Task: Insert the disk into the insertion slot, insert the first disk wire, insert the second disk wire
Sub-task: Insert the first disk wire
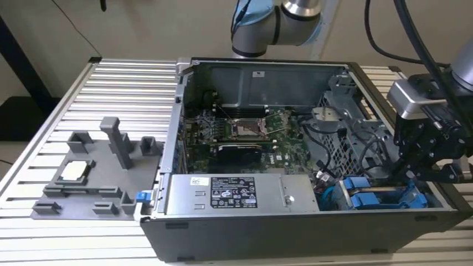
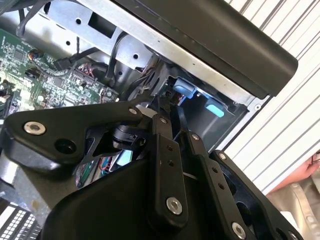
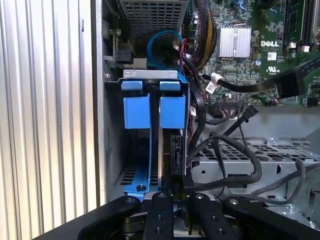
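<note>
exterior / case: open computer case (image 1: 221, 235) lies on its side on a slatted table (image 1: 118, 83). It holds a motherboard (image 1: 244, 130), a power-supply box (image 1: 236, 194) and the drive bay.
exterior / slot: insertion slot (image 1: 380, 198) sits in the case corner at the exterior view's right, with blue frames in it. The gripper (image 1: 411, 178) hangs right over it.
exterior / tray: grey fixture tray (image 1: 81, 191) sits outside the case, on the exterior view's left. It holds one small silver square part (image 1: 76, 170).
second wrist / gripper: fingers are drawn nearly together, tips down by the blue rails.
first wrist / disk: disk (image 3: 176, 150) stands on edge in the slot, clipped in its blue frame (image 3: 136, 112). It looks fully seated, port edge towards the gripper.
first wrist / plug: black wire plug (image 3: 187, 182) looks pinched between the fingers, just beside the port. Can't tell if it touches.
step: first disk wire, I reckon.
how: square the plug to the port and push straight, no tilt. Keep the loose black cables (image 3: 235, 165) clear.
</note>
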{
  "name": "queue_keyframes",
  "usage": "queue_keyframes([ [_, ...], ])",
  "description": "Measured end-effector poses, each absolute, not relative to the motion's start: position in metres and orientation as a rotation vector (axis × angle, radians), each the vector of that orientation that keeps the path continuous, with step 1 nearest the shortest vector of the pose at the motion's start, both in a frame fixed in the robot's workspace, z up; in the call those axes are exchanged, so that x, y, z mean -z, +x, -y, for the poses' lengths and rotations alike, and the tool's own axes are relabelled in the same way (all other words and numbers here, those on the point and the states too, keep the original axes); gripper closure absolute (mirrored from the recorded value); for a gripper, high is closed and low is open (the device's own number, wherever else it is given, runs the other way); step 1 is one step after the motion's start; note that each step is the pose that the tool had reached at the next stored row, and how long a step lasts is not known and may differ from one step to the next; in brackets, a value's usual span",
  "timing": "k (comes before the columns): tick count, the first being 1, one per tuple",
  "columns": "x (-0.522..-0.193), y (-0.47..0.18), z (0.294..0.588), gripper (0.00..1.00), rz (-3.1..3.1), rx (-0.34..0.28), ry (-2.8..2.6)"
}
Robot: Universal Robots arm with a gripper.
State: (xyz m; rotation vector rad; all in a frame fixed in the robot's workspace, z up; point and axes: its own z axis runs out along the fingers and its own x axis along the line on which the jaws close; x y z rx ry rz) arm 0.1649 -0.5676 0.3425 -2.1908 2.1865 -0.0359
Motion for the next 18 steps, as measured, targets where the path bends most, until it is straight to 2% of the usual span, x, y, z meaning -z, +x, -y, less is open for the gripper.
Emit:
queue_keyframes([
  [18,-0.3387,0.1642,0.5644,0.81,-2.186,0.04,-2.19],
])
